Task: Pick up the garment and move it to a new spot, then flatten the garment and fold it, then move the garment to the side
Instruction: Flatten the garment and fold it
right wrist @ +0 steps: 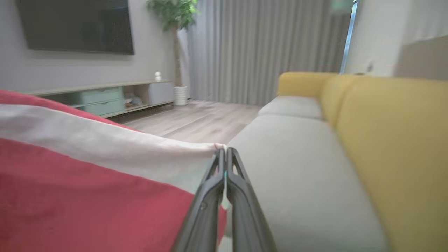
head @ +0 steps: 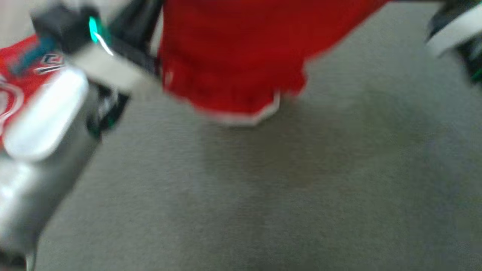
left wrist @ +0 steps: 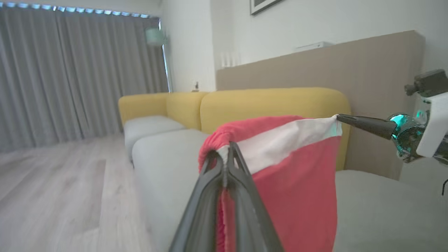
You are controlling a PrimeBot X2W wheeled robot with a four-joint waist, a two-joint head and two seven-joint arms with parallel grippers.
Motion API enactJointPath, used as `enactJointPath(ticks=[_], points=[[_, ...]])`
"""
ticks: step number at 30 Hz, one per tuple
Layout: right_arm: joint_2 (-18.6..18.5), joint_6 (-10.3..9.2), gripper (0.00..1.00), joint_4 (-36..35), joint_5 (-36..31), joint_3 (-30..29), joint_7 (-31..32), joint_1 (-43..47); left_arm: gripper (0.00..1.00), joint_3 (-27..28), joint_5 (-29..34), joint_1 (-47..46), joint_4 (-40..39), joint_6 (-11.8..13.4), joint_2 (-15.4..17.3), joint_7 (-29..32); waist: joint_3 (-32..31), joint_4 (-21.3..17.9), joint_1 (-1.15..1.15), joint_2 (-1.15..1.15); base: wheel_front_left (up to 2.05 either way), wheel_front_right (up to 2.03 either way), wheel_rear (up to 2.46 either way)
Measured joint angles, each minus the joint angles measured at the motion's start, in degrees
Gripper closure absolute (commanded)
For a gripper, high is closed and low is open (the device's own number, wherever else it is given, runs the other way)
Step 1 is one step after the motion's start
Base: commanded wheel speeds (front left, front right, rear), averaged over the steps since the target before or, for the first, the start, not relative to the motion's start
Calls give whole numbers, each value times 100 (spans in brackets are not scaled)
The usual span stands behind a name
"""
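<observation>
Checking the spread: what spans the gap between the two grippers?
The garment, its white band stretched from left gripper to right gripper, in the left wrist view.

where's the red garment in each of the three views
Head view: garment hangs from the top centre.
Left wrist view: garment centre right, the left pincer shut on its near edge and the right pincer on the far end of its white band.
Right wrist view: garment lower left, the band running to the right pincer's tips.
Shared landmark: the grey seat cushion beneath it.
</observation>
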Motion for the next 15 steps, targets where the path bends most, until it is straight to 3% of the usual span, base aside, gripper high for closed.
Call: enactJointPath(ticks=[5,9,15], points=[[-242,0,100,57,-798,-864,-41,-1073,100,-112,548,-1899,641,-97,-443,-240,297,-552,1,0,0,0,0],[-313,0,100,-46,-1288,-1474,-44,-1462,100,-178,806,-2680,1136,-100,-728,-556,486,-874,0,0,0,0,0],[-234,0,100,-708,-1775,-1928,-47,-882,100,-929,728,-2540,1559,-144,-820,-786,806,-1391,1,0,0,0,0]])
